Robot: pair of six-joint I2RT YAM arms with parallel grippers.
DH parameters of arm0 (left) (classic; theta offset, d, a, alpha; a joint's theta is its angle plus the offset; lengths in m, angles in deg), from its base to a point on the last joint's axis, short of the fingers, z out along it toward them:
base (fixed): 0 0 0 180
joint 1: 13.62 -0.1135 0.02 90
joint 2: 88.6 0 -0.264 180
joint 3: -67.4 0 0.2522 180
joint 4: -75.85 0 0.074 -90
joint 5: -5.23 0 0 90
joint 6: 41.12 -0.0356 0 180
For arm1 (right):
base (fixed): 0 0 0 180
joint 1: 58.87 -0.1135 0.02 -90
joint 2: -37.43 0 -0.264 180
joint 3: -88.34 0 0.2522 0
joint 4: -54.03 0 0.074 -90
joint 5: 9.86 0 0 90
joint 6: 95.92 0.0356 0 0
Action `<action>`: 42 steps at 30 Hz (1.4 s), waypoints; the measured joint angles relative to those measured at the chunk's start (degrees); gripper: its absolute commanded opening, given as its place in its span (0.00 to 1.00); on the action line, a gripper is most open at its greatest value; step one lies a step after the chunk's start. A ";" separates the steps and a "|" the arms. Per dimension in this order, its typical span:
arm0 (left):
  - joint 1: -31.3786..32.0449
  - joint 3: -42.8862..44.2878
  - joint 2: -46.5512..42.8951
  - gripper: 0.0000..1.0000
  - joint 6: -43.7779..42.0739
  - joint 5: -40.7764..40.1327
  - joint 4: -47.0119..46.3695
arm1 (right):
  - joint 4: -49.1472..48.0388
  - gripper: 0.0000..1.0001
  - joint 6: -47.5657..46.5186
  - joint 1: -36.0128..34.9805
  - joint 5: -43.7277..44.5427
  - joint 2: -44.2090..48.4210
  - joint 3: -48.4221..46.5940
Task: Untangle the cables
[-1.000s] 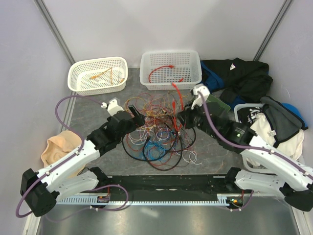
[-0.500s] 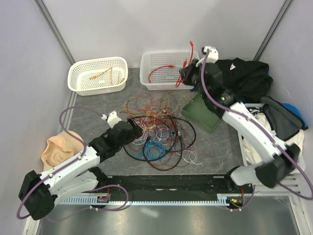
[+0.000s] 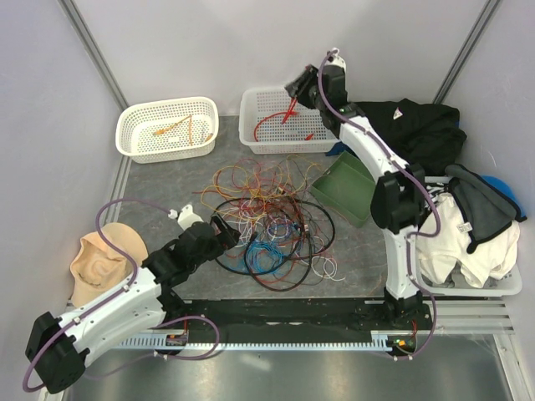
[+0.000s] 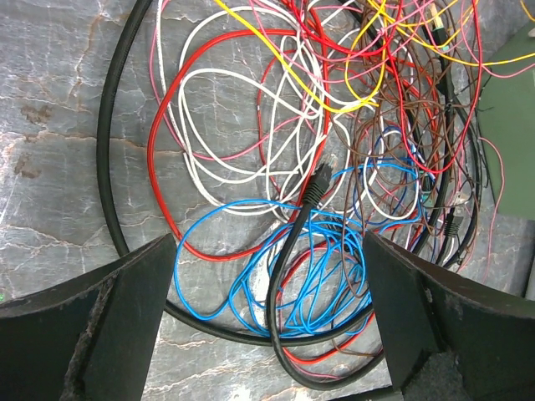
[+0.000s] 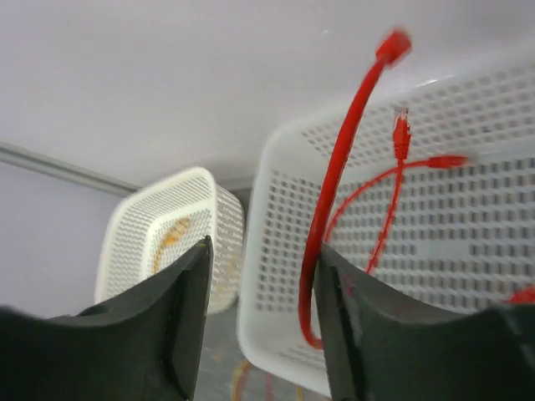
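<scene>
Pale lilac-grey walls (image 3: 209,50) close the scene on three sides, with slanted metal posts (image 3: 92,42) running down from the upper left and upper right corners. A grey marbled slab (image 3: 159,175) fills the middle of the frame. Along the bottom edge lies a brushed metal sheet (image 3: 276,376), dully reflecting the even light.

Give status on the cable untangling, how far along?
Early. Done: a red cable lies in the right basket, orange cables in the left basket. In hand: the right hand, fingers apart, is over the right basket with a second red cable beside one finger. Left: the main tangle on the table, many colours plus a thick black cable; the left hand hovers open above it.
</scene>
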 measured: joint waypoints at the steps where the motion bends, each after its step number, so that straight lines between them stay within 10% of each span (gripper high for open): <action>1: 0.00 -0.20 -0.31 1.00 0.00 0.00 0.00 | 1.27 0.79 -0.28 0.02 -1.03 -3.37 -5.68; 9: 0.00 -0.22 -0.24 1.00 -0.02 0.04 -0.72 | 4.52 0.94 -4.20 -2.08 1.75 3.91 6.60; 23: 0.00 0.00 0.46 1.00 -0.04 0.00 -1.73 | -3.10 0.61 -12.74 -16.35 7.63 45.62 52.83; 42: 0.00 1.90 1.66 0.99 -0.02 0.96 -1.86 | -7.19 0.54 -16.94 -20.55 15.78 28.17 63.30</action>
